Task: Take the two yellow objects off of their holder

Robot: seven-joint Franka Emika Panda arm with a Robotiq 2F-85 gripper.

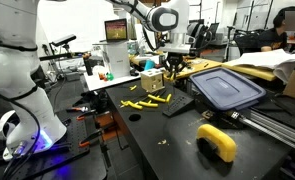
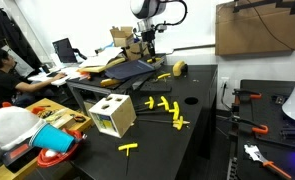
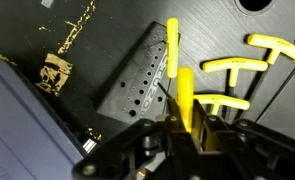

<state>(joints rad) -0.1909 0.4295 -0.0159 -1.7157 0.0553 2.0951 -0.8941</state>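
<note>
So the claw [image 3: 187, 135] is clenched on the gripped yellow bar [image 3: 185, 95] – you can see it pinched between the fingers in the wrist view, with its free end poking out toward the holder [image 3: 132, 85]. I can't tell if that end touches the holder or hangs just off it. The second yellow bar [image 3: 172, 45] is right past the first one, up against the holder's edge on the side away from the blue-grey lid [image 3: 17, 125]. The holder itself is a dark grey block with rows of little holes.

A bunch of yellow T-handles [image 3: 237, 66] is spread out on the far side of the holder from the lid, near it but not touching. Everything sits on a black table [image 1: 157, 130] – scuffed, with some gold-looking patches near the holder.

Farther from the holder there's a curved yellow-and-black object [image 1: 217, 142] near the table's edge and a wooden box [image 2: 112, 118] with cut-out holes. Beyond that it's a lab: a person [image 2: 2, 65] at a cluttered desk, a laptop [image 2: 65, 48] and a big cardboard box [image 2: 252, 30].
</note>
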